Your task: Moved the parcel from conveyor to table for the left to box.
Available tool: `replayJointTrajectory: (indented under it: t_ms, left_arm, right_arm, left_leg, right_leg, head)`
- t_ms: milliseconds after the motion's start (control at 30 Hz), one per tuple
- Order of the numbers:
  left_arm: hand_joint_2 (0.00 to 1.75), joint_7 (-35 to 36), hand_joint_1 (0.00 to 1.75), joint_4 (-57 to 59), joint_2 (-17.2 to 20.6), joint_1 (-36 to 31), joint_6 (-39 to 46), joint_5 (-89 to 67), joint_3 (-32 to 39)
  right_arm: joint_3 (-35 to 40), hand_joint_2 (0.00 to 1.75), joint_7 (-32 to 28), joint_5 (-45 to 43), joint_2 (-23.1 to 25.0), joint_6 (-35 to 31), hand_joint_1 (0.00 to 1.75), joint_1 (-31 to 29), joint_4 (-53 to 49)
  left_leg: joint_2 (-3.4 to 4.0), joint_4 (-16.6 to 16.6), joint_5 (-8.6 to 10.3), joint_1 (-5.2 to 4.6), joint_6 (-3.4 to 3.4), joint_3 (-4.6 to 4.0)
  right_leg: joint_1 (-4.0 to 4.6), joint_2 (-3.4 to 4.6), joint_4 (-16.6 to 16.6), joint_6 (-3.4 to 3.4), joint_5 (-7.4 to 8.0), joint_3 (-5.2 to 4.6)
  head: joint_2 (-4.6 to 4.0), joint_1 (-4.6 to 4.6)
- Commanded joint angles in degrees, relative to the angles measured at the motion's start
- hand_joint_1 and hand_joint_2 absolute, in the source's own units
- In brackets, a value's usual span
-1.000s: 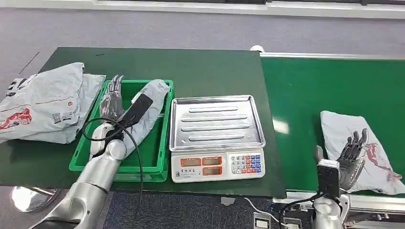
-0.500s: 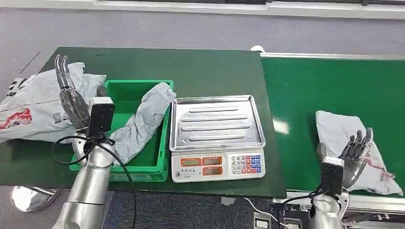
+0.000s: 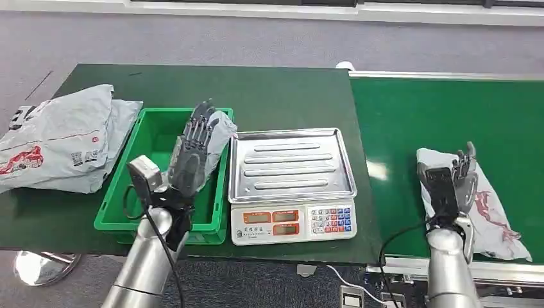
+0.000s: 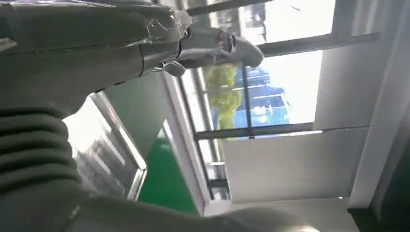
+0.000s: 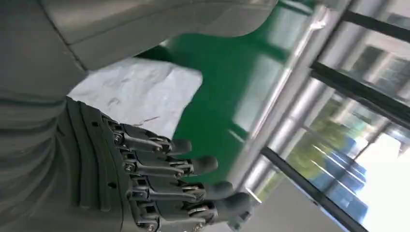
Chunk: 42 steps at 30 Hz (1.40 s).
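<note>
A crumpled white parcel (image 3: 491, 215) with red print lies on the green conveyor (image 3: 442, 109) at the right; it is also in the right wrist view (image 5: 140, 92). My right hand (image 3: 457, 178) stands upright over the parcel's near-left part, fingers apart (image 5: 159, 174) and holding nothing. My left hand (image 3: 192, 151) is raised above the green box (image 3: 119, 208) with fingers spread and nothing in it. Behind that hand a grey parcel (image 3: 222, 128) lies in the box, draped on its right rim.
A silver scale (image 3: 290, 168) with a keypad sits between box and conveyor on the dark green table (image 3: 256, 90). A pile of grey parcels (image 3: 58, 138) lies at the table's left end. The table's far edge is bare.
My left hand swung from over the left pile to the right, above the box. My right hand moved forward. The conveyor parcel shifted slightly left.
</note>
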Motion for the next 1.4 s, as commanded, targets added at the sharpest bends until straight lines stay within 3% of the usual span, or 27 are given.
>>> replayJointTrajectory:
  t_ms: [33,67,100,133,333,367,400,533,633,800,1233,1267,1400]
  left_arm:
    - [1.75,0.0,0.00,9.4,0.7,-3.0,-0.2,1.1,-4.7]
    - [1.75,0.0,0.00,14.2,0.1,-4.8,1.9,0.7,-3.6]
    - [1.75,0.0,0.00,16.0,-0.1,-5.8,3.2,-0.2,-3.7]
    - [1.75,0.0,0.00,17.7,-0.4,-6.4,3.5,0.2,-2.9]
    - [1.75,0.0,0.00,17.7,-0.4,-6.4,3.5,0.2,-2.9]
    - [1.75,0.0,0.00,17.9,0.5,-6.4,9.5,-5.0,-6.1]
    - [1.75,0.0,0.00,16.5,0.9,-5.8,13.1,-5.9,-9.4]
    - [1.75,0.0,0.00,19.2,1.0,-7.6,16.2,-3.4,-10.4]
    - [1.75,0.0,0.00,19.7,1.3,-7.4,18.4,-3.2,-10.6]
    - [1.75,0.0,0.00,18.6,2.6,-5.8,14.9,1.2,-6.2]
    - [1.75,0.0,0.00,20.3,2.3,-6.5,14.4,0.8,-5.3]
    - [1.75,0.0,0.00,20.5,2.2,-6.6,14.6,0.6,-5.1]
    - [1.75,0.0,0.00,20.7,2.3,-6.5,14.5,0.4,-5.1]
  right_arm:
    - [-2.5,1.75,0.6,1.2,-4.5,0.8,0.00,-7.7,13.5]
    - [0.6,1.75,10.0,9.3,-7.5,2.7,0.00,-9.6,19.0]
    - [0.6,1.75,11.4,12.2,-10.4,5.7,0.00,-13.2,25.4]
    - [1.0,1.75,12.6,15.0,-12.0,6.4,0.00,-15.5,29.9]
    - [1.0,1.75,12.6,15.0,-12.0,6.4,0.00,-15.5,29.9]
    - [3.5,1.75,19.2,18.6,-13.5,12.1,0.00,-16.9,34.0]
    - [5.1,1.75,22.0,21.2,-14.4,18.2,0.00,-18.2,37.3]
    - [9.8,1.75,26.4,27.1,-15.2,27.8,0.00,-18.4,42.4]
    - [13.3,1.75,33.8,32.6,-16.3,26.7,0.00,-17.4,43.1]
    - [11.2,1.75,35.7,32.8,-18.2,26.2,0.00,-15.0,42.8]
    - [11.4,1.75,39.1,34.4,-18.7,27.6,0.02,-13.7,44.2]
    - [11.1,1.75,38.8,34.2,-18.6,27.8,1.75,-13.6,44.2]
    - [10.2,1.75,36.6,33.3,-18.0,28.2,1.75,-13.1,43.8]
  left_leg:
    - [-0.08,-0.1,0.02,0.10,-0.05,0.24]
    - [-0.06,-0.2,0.01,0.12,-0.07,0.32]
    - [-0.01,-0.1,-0.02,0.09,-0.05,0.23]
    - [-0.05,-0.1,0.00,0.05,-0.02,0.13]
    - [-0.08,-0.1,-0.01,0.10,0.00,0.16]
    - [-0.05,0.0,-0.02,0.04,0.00,0.09]
    - [0.02,-0.1,-0.05,0.08,-0.01,0.16]
    - [-0.10,-0.1,-0.01,0.09,-0.02,0.15]
    - [-0.18,-0.1,-0.02,0.08,-0.02,0.11]
    - [-0.31,-0.1,-0.01,0.10,-0.01,0.16]
    - [-0.60,-0.1,-0.03,0.14,0.04,0.27]
    - [-0.63,-0.1,-0.04,0.13,0.05,0.19]
    - [-0.62,0.0,-0.04,0.13,0.07,0.15]
  right_leg:
    - [0.11,-0.08,-0.2,-0.10,0.02,0.31]
    - [0.13,-0.05,-0.3,-0.13,0.01,0.37]
    - [0.10,-0.01,-0.2,-0.09,-0.01,0.26]
    - [0.07,-0.05,-0.1,-0.04,0.00,0.16]
    - [0.12,-0.10,-0.2,-0.05,0.03,0.26]
    - [0.06,-0.07,-0.1,-0.03,0.01,0.16]
    - [0.09,0.01,-0.1,-0.05,0.02,0.23]
    - [0.10,-0.09,-0.1,-0.06,0.01,0.23]
    - [0.10,-0.18,-0.1,-0.06,0.00,0.23]
    - [0.12,-0.34,-0.2,-0.05,-0.05,0.32]
    - [0.15,-0.61,-0.3,-0.01,-0.10,0.59]
    - [0.15,-0.65,-0.2,0.01,-0.12,0.53]
    - [0.14,-0.65,-0.2,0.02,-0.12,0.50]
  head:
    - [0.00,0.00]
    - [0.00,0.00]
    - [0.00,0.00]
    - [0.00,0.00]
    - [0.00,0.02]
    - [0.00,0.00]
    - [0.00,0.02]
    - [0.00,0.00]
    - [0.00,0.02]
    - [0.00,0.00]
    - [0.00,0.00]
    - [0.00,0.00]
    - [0.00,0.00]
